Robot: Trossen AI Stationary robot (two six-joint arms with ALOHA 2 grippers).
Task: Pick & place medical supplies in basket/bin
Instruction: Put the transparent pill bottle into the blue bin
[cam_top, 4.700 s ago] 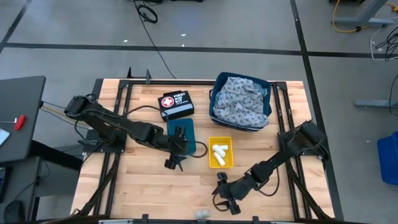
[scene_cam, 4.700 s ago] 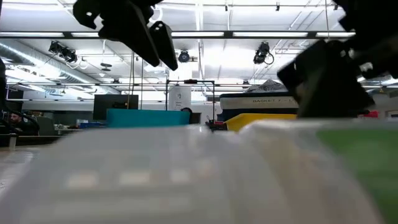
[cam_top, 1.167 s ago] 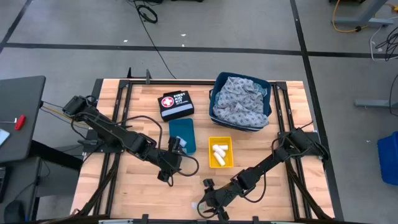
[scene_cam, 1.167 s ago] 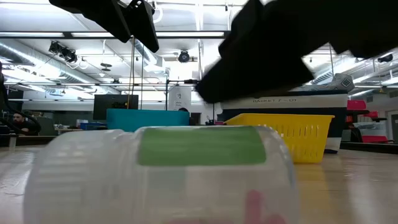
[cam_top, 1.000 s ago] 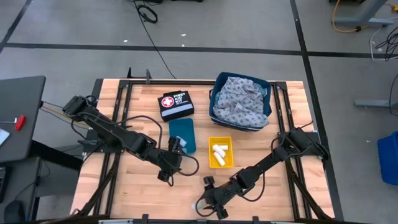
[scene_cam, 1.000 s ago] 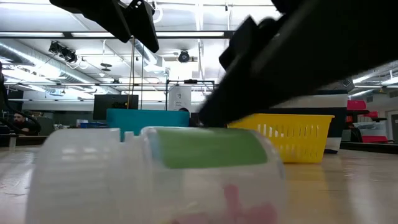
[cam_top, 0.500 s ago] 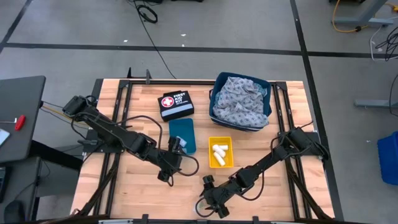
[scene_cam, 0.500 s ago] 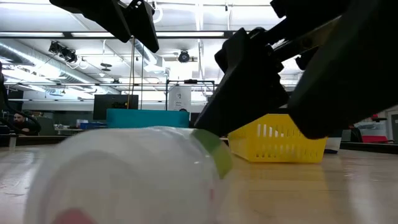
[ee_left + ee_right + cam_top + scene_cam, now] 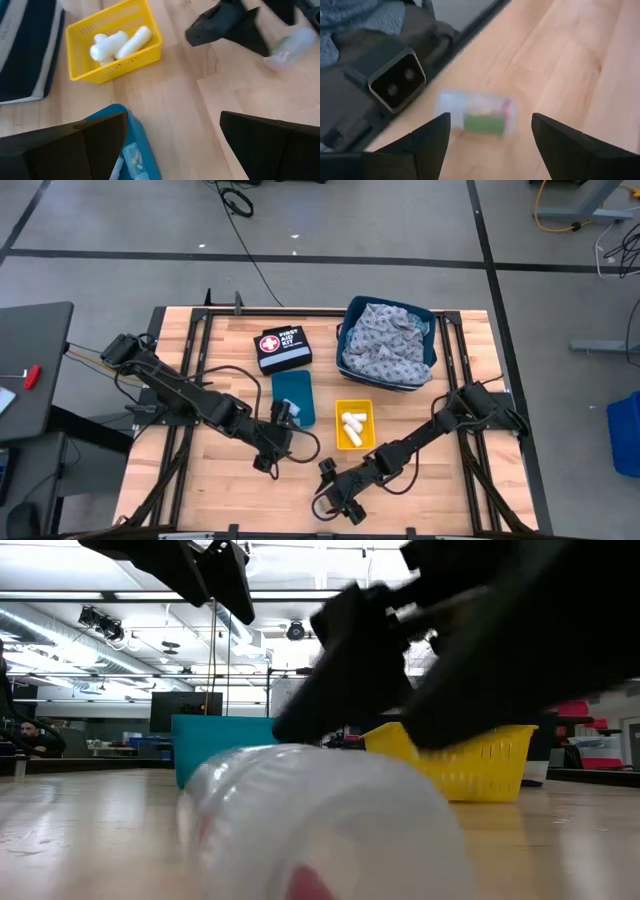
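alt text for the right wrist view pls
A small clear plastic bottle with a green label lies on its side on the pale wooden table, framed between the right claw's two open dark fingers. A small grey camera block sits by the table's edge.

The clear container (image 9: 320, 825) filled the lower middle of the low view, blurred and cut off at the bottom edge, with the yellow basket (image 9: 480, 765) visible to its right. Its green label (image 9: 483, 122) was unreadable in the right wrist view (too smeared). The packets inside the teal bin (image 9: 131, 156) were too small to identify.
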